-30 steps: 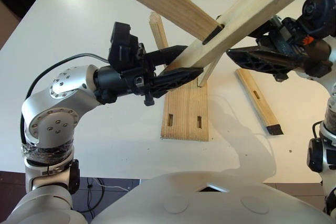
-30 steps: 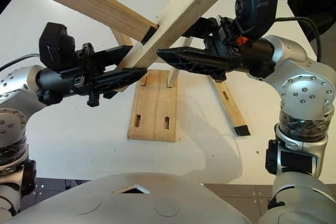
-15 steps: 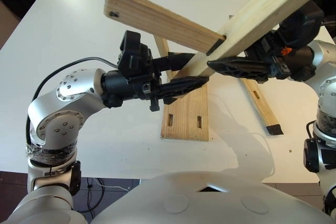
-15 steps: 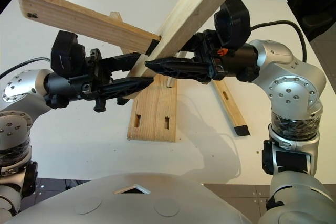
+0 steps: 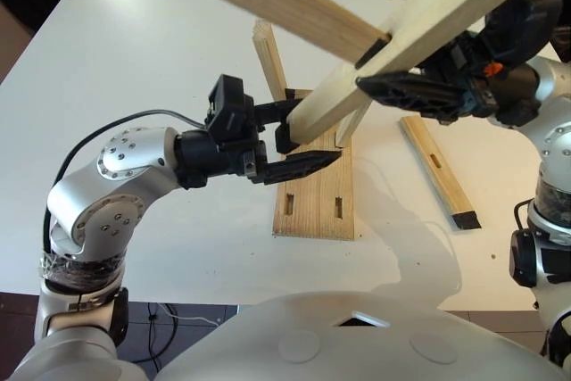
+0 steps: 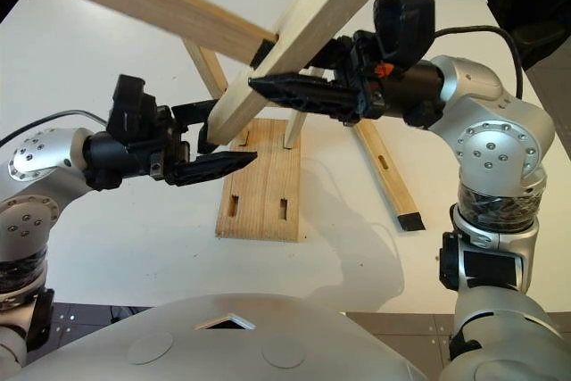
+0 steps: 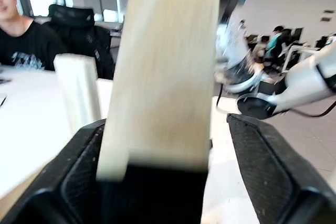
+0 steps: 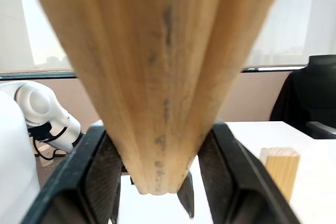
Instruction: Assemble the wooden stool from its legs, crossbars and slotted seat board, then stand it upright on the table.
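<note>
Pinching the leg [image 5: 428,17] is the right gripper [image 8: 157,169]; left gripper [image 5: 308,141] spread around it

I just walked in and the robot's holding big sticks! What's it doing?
It's building a wooden stool. The right gripper clamps a long leg with a crossbar stuck in it, up in the air. The left gripper is open around that leg's lower end. Below, the seat board lies flat on the table, two legs standing in it.

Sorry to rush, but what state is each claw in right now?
Left claw: open around the lower end of the long leg.
Right claw: closed on the long leg.
</note>
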{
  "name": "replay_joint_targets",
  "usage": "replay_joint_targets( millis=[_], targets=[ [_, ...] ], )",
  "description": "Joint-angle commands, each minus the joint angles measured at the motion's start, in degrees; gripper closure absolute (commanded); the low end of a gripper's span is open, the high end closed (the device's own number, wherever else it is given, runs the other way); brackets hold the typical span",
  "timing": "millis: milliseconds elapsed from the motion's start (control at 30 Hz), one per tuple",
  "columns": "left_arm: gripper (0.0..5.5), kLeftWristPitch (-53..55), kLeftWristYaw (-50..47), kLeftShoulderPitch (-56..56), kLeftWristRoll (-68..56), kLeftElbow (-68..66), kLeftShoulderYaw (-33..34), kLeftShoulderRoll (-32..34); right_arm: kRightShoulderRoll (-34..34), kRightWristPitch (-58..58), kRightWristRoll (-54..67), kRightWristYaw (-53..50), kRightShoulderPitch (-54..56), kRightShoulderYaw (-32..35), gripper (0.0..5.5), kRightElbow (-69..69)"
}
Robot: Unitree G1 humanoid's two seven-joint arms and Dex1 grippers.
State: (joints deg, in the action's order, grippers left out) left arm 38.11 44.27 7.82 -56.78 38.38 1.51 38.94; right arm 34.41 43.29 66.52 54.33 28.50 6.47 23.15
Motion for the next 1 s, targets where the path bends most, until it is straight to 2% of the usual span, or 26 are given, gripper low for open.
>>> replay_joint_targets(
  millis=[33,233,433,567,1000],
  targets=[
    [2.04,-4.5,6.3,-10.6,8.1,-1.5,0.5,4.8,4.2,2.3,2.7,0.6,-2.5,4.2,3.49,1.4],
    [2.04,-14.6,10.3,-21.9,21.5,-9.0,0.5,6.7,11.6,5.4,1.1,6.4,-16.5,6.2,3.5,6.2],
    [2.04,-18.6,10.2,-23.5,26.4,-13.0,-0.2,4.7,13.2,1.4,-8.7,10.2,-23.9,-0.9,3.5,8.5],
    [2.04,-20.7,12.0,-24.8,28.7,-16.1,-0.9,5.0,12.8,-3.6,-16.8,11.8,-24.6,-5.2,3.5,6.1],
    [2.04,-23.7,13.4,-26.7,31.4,-19.5,-1.3,4.0,12.2,-19.2,-35.3,12.8,-26.8,-12.8,3.5,-0.9]
  ],
)
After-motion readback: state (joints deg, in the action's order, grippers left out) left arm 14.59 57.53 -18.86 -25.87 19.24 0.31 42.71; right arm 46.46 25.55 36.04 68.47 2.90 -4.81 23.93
